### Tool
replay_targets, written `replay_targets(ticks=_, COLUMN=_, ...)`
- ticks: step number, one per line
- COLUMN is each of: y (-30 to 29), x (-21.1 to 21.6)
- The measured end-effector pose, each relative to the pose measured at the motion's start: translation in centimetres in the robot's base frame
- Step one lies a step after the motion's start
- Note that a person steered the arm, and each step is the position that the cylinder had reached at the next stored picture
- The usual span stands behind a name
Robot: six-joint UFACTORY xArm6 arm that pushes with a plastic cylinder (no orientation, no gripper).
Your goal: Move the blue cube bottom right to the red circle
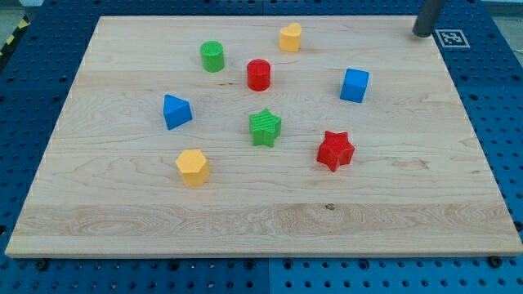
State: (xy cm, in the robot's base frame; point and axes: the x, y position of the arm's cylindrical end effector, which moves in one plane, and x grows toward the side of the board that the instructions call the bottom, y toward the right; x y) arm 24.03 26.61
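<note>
The blue cube sits on the wooden board at the view's upper right. The red circle, a short red cylinder, stands to its left near the top middle, well apart from it. My tip is at the board's top right corner, up and to the right of the blue cube, touching no block.
A green cylinder and a yellow block stand near the top. A blue wedge-like block is at the left, a green star in the middle, a red star right of it, and a yellow hexagon at the lower left.
</note>
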Motion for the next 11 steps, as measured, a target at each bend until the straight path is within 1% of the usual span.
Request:
replay_targets(ticks=1, y=-1.3, x=1.9)
replay_targets(ticks=2, y=-1.3, x=7.1)
replay_targets(ticks=3, y=-1.3, x=10.3)
replay_targets(ticks=5, y=-6.7, x=12.2)
replay_targets(ticks=6, y=-7.4, x=12.3)
replay_targets(ticks=7, y=-9.9, x=12.5)
replay_targets(ticks=9, y=-17.2, x=13.7)
replay_targets(ticks=11, y=-24.6, x=13.9)
